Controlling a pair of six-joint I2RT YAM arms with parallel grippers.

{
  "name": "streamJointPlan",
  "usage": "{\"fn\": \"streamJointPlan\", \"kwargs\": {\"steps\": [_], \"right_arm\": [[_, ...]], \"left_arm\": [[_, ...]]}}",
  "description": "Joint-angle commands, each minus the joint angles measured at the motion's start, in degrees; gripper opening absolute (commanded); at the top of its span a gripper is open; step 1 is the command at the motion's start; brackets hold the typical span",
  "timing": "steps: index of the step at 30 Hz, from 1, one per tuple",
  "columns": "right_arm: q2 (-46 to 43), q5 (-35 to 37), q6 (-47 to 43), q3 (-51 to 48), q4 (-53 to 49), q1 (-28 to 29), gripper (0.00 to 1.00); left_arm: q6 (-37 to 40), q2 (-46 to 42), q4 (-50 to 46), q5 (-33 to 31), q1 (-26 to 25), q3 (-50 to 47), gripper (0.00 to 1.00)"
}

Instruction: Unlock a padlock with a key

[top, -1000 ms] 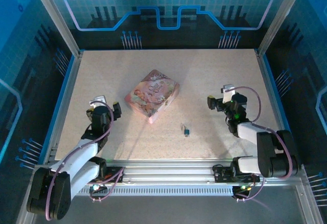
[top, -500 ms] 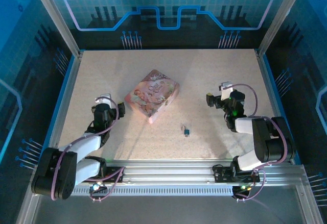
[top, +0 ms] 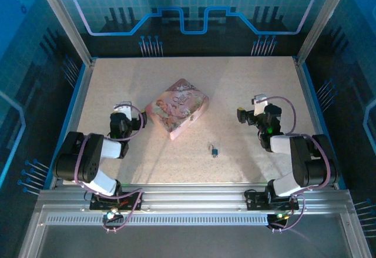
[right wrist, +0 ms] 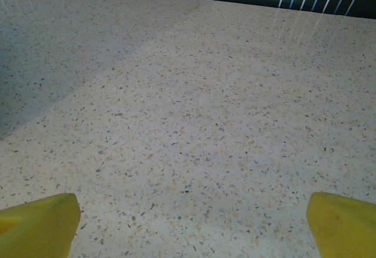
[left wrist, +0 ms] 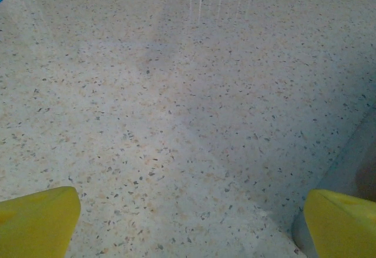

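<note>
L gripper (top: 126,120): fingers spread as wide as they go, nothing btwn them, nothing held. In the L wrist view the two yellow fingertips (left wrist: 36,220) sit in the bottom corners, w/ bare speckled table (left wrist: 176,93) in the gap and ahead of them. Tips are low over the surface; can't tell if they touch it. A blurred pale edge runs just beside the right-hand tip. The top view puts the pink box (top: 176,108) immediately right of these fingers, v. close; can't tell if touching.

R gripper (top: 252,117): same state, fingers fully apart, empty. In the R wrist view its yellow fingertips (right wrist: 35,220) are in the bottom corners, w/ plain table btwn and ahead of them. Contact w/ the surface is not clear here either.

Padlock (top: 215,151) + key (top: 212,147): one tiny dark cluster lying on the table, the pair touching or nearly so. Too small to tell if the key is in the lock. The cluster lies btwn the two grippers and nearer the R fingers: off to their left and back toward the arm bases, clearly apart from them. From the L fingers it is farther, well off to their right, past the near corner of the box. Neither set of fingers touches lock or key.
</note>
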Motion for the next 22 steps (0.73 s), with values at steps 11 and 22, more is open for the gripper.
{"fn": "streamJointPlan", "kwargs": {"steps": [11, 22], "right_arm": [[0.58, 1.21, 0.18, 0.86, 0.09, 0.42, 1.0], [0.6, 1.13, 0.2, 0.89, 0.0, 0.34, 1.0]], "left_arm": [[-0.32, 0.04, -0.3, 5.23, 2.11, 3.97, 0.99], [-0.28, 0.04, -0.32, 5.32, 2.03, 3.97, 0.99]]}}
